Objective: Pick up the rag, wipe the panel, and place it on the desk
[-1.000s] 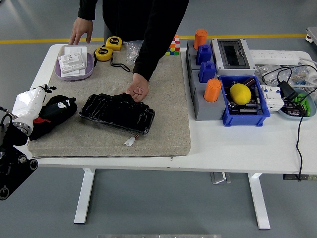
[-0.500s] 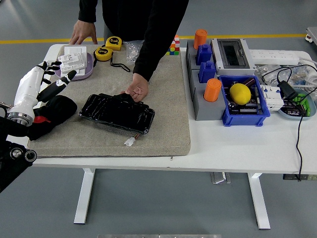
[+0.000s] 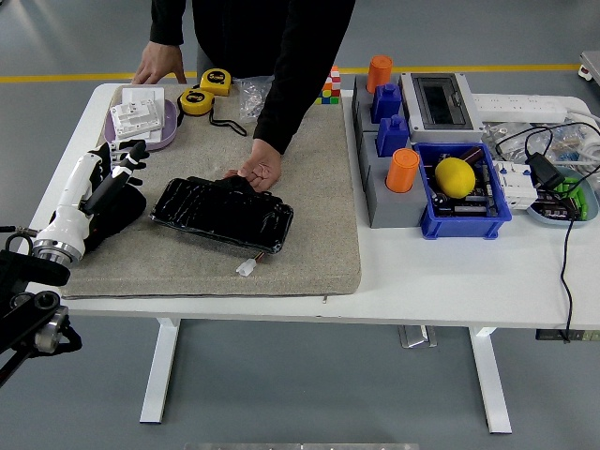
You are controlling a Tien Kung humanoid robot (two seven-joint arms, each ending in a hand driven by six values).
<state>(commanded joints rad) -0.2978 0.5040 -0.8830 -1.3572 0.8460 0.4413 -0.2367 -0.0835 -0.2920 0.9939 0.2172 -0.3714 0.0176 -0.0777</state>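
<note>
The robot's left hand reaches in from the left over the near-left part of the grey mat. Its fingers are spread and loose, held above the black rag without closing round it. The rag lies bunched on the mat under and just right of the hand, just beside the left end of the black panel. The panel lies flat on the mat, slanting from far left to near right, with a small white plug on a short wire at its near edge.

A person stands at the far side of the table. One hand of the person presses down on the far edge of the panel; the other hand rests on the table's far edge.

Far left, a purple tray holds white flat boxes. Two yellow tape measures lie just right of it. To the right of the mat, a grey holder carries blue blocks and two orange cups. A blue bin beside it holds a yellow ball and small parts. Farther right, a pale green tray holds green bits, with a black cable running across it.
</note>
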